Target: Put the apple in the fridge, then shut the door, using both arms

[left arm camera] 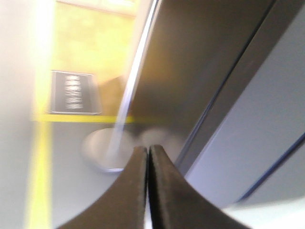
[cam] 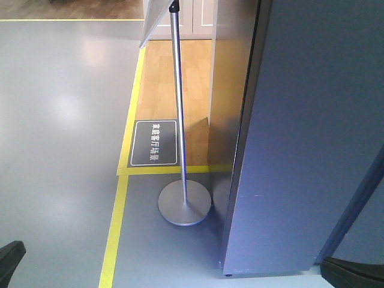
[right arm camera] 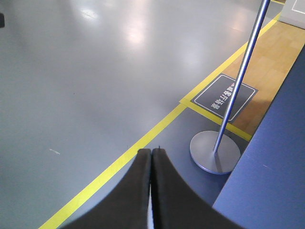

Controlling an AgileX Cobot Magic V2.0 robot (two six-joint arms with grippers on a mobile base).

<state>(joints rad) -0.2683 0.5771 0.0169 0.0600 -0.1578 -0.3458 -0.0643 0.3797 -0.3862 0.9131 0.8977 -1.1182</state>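
Observation:
The apple is out of view in every frame. The fridge [cam: 306, 150] fills the right of the front view, showing only its grey-blue outside. A dark seam [cam: 249, 108] splits its broad grey-blue face from a narrower, glossy face, and I cannot tell which is the door. No white inside shows. My left gripper [left arm camera: 148, 148] is shut with nothing in it, in front of the fridge [left arm camera: 267, 124] in a blurred view. My right gripper [right arm camera: 151, 150] is shut and empty above the floor, with the fridge's edge [right arm camera: 271, 167] to its right.
A metal sign stand with a round base [cam: 184, 203] and a thin pole [cam: 177, 96] stands just left of the fridge. Yellow floor tape [cam: 117, 222] borders a wooden floor patch with a black floor label [cam: 154, 143]. Dark arm parts show at the front view's bottom corners [cam: 354, 273].

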